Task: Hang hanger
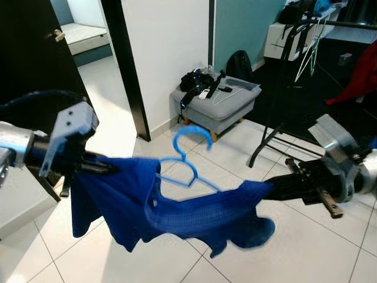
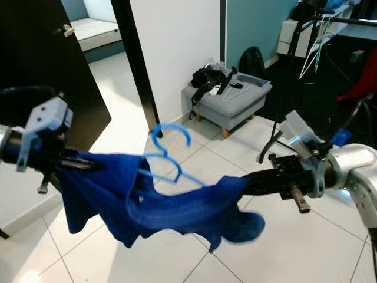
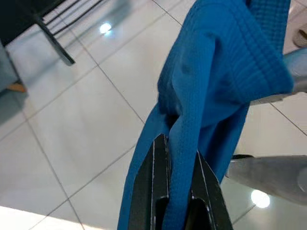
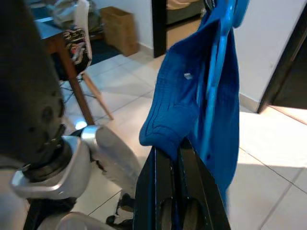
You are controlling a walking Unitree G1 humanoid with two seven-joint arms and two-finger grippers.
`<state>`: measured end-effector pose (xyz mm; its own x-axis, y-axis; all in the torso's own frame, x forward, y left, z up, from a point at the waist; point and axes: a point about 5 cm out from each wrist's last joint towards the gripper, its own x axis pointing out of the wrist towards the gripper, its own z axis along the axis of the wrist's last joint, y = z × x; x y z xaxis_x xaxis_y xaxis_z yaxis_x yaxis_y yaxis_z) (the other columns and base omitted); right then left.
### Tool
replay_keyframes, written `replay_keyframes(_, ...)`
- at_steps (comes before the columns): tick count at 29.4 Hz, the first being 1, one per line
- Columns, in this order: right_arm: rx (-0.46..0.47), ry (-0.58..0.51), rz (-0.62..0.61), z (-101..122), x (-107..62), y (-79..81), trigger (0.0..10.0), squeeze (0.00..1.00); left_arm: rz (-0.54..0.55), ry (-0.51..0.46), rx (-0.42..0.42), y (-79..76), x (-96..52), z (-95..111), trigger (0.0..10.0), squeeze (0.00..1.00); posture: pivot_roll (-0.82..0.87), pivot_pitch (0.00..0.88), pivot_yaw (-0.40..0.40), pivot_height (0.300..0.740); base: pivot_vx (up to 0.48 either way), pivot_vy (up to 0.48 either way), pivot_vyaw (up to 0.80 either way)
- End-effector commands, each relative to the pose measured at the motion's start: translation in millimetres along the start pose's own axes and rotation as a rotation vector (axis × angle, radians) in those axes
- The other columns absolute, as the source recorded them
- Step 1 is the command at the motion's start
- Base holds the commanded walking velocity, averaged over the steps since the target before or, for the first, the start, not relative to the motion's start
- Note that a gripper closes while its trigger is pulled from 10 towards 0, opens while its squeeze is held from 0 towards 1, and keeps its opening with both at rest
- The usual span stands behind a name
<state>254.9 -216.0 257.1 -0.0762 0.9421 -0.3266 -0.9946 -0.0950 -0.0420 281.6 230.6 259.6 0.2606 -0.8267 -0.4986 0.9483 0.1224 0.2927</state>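
— Two end effectors at work? Holding what?
— Both pinching one blue textured cloth garment (image 1: 171, 206), stretched in the air between them above the white tiled floor (image 1: 294, 236). Left end effector (image 3: 180, 191) pressed together on one edge of the garment; right end effector (image 4: 176, 160) pressed together on the opposite edge.
— And the light blue plastic hanger (image 1: 187, 160)?
— Threaded into the garment, hook (image 1: 194, 134) standing up above the cloth. Beyond the garment, against the white wall: grey padded footstool (image 1: 221, 109) with black items on top.
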Motion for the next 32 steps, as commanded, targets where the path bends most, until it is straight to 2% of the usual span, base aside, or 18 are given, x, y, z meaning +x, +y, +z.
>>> replay_keyframes(1,-0.030,0.118,-0.023,-6,-2.3,-5.5,0.0,0.00,-0.043,0.043,0.019,-5.8,-6.4,3,10.0,0.00,-0.05,0.000,0.060,0.731,0.000,0.000,0.00)
replay_keyframes(3,-0.070,0.253,-0.072,-14,-8.0,-12.2,0.0,0.00,-0.076,0.038,0.008,-10.7,-9.1,4,10.0,0.00,-0.05,0.000,0.064,0.731,0.000,0.000,0.00)
replay_keyframes(8,-0.073,0.291,-0.088,-17,-10.3,-14.1,0.0,0.00,-0.083,0.042,0.004,-11.8,-10.0,3,10.0,0.00,-0.05,0.000,0.064,0.731,0.000,0.000,0.00)
replay_keyframes(10,-0.115,0.444,-0.142,-26,-18.5,-20.7,0.0,0.00,-0.110,0.040,0.000,-14.5,-6.7,3,10.0,0.00,-0.05,0.000,0.063,0.731,0.000,0.000,0.00)
replay_keyframes(13,-0.115,0.444,-0.142,-26,-18.5,-20.7,0.0,0.00,-0.110,0.040,0.000,-14.5,-6.7,3,10.0,0.00,-0.05,0.000,0.063,0.731,0.000,0.000,0.00)
replay_keyframes(14,-0.133,0.491,-0.152,-28,-20.6,-22.7,0.0,0.00,-0.120,0.035,-0.001,-15.5,-4.8,3,10.0,0.00,-0.05,0.000,0.063,0.731,0.000,0.000,0.00)
replay_keyframes(15,-0.133,0.491,-0.152,-28,-20.6,-22.7,0.0,0.00,-0.120,0.035,-0.001,-15.5,-4.8,3,10.0,0.00,-0.05,0.000,0.063,0.731,0.000,0.000,0.00)
replay_keyframes(16,-0.161,0.496,-0.146,-23,-19.3,-25.5,0.0,0.00,-0.139,0.023,-0.004,-18.4,0.9,3,10.0,0.00,-0.06,0.000,0.065,0.731,0.000,0.000,0.00)
replay_keyframes(17,-0.174,0.448,-0.125,-14,-15.8,-26.7,0.0,0.00,-0.165,0.011,-0.009,-23.2,8.1,3,10.0,0.00,-0.06,0.000,0.064,0.731,0.000,0.000,0.00)
replay_keyframes(19,-0.174,0.448,-0.125,-14,-15.8,-26.7,0.0,0.00,-0.165,0.011,-0.009,-23.2,8.1,3,10.0,0.00,-0.06,0.000,0.064,0.731,0.000,0.000,0.00)
replay_keyframes(20,-0.178,0.368,-0.098,-4,-11.0,-27.3,0.0,0.00,-0.195,-0.002,-0.016,-29.1,16.2,1,10.0,0.00,-0.06,0.000,0.060,0.731,0.000,0.000,0.00)
replay_keyframes(21,-0.178,0.368,-0.098,-4,-11.0,-27.3,0.0,0.00,-0.195,-0.002,-0.016,-29.1,16.2,1,10.0,0.00,-0.06,0.000,0.060,0.731,0.000,0.000,0.00)
replay_keyframes(22,-0.182,0.282,-0.068,8,-6.5,-28.0,0.0,0.00,-0.226,-0.015,-0.022,-35.5,24.3,0,10.0,0.00,-0.05,0.000,0.058,0.731,0.000,0.000,0.00)
replay_keyframes(23,-0.182,0.282,-0.068,8,-6.5,-28.0,0.0,0.00,-0.226,-0.015,-0.022,-35.5,24.3,0,10.0,0.00,-0.05,0.000,0.058,0.731,0.000,0.000,0.00)
replay_keyframes(24,-0.176,0.179,-0.038,21,-3.7,-28.4,0.0,0.00,-0.251,-0.024,-0.025,-40.5,31.0,0,10.0,0.00,-0.05,0.000,0.056,0.731,0.000,0.000,0.00)
replay_keyframes(25,-0.176,0.179,-0.038,21,-3.7,-28.4,0.0,0.00,-0.251,-0.024,-0.025,-40.5,31.0,0,10.0,0.00,-0.05,0.000,0.056,0.731,0.000,0.000,0.00)
replay_keyframes(27,-0.200,0.083,-0.033,38,-4.3,-35.7,0.0,0.00,-0.281,-0.040,-0.028,-45.6,37.8,1,10.0,0.00,-0.05,0.000,0.057,0.731,0.000,0.000,0.00)
replay_keyframes(32,-0.248,0.121,-0.087,40,-7.8,-49.8,0.0,0.00,-0.292,-0.062,-0.024,-46.9,37.0,4,10.0,0.00,-0.05,0.000,0.057,0.731,0.000,0.000,0.00)
